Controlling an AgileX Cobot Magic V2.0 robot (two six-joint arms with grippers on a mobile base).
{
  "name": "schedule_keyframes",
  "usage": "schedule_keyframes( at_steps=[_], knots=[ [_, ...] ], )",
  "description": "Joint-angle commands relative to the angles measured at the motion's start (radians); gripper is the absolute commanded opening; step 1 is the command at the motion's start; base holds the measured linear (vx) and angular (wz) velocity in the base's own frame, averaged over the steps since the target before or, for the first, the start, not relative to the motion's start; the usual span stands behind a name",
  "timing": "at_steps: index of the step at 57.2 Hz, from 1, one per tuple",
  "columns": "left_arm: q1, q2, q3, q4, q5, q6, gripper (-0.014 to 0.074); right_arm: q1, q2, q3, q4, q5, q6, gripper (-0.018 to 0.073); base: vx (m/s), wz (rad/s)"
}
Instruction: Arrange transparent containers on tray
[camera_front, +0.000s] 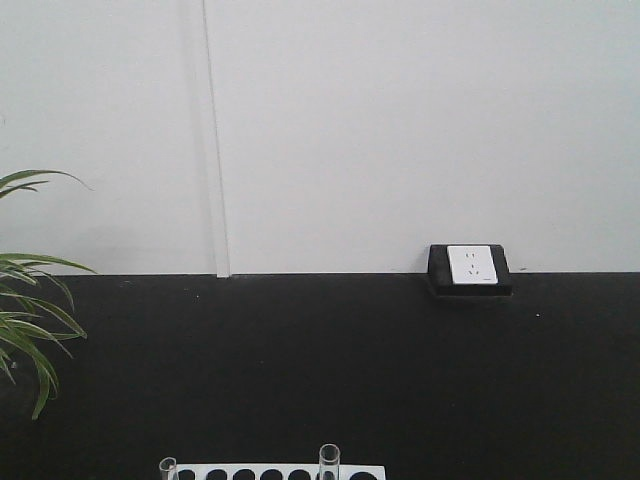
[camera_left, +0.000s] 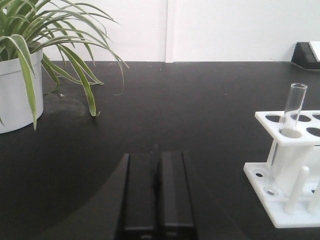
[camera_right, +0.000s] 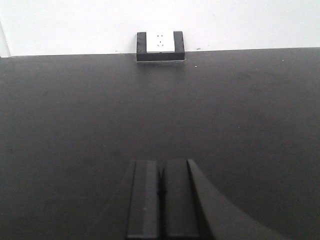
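Test tubes (camera_front: 329, 462) of clear glass, upright in holed white plastic rack (camera_left: 300, 160); in front view only flared rims showing, rest cut off by lower edge. Plain white wall (camera_front: 400, 120). Matte black table (camera_front: 320, 360). Striped-leaf plant (camera_left: 55, 30) in white pot (camera_left: 17, 95), partly cropped. White socket (camera_front: 471, 265) in black box. Left gripper (camera_left: 159, 197) and right gripper (camera_right: 161, 200) clenched, fingers together, empty.
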Motion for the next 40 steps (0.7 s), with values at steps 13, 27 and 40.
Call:
schedule_keyframes(
  at_steps=[13, 27, 40],
  knots=[
    [-0.005, -0.023, 0.033, 0.047, -0.122, 0.007, -0.0006, -0.003, -0.007, 0.008, 0.051, -0.143, -0.002, -0.0011, 0.00, 0.00],
    [-0.005, -0.023, 0.028, 0.047, -0.213, 0.005, -0.0006, -0.003, -0.007, 0.008, 0.105, -0.246, -0.004, -0.0011, 0.00, 0.00],
    [-0.005, -0.022, -0.004, 0.047, -0.521, -0.010, -0.0006, -0.003, -0.006, -0.037, 0.105, -0.372, -0.003, -0.0011, 0.00, 0.00]
  ],
)
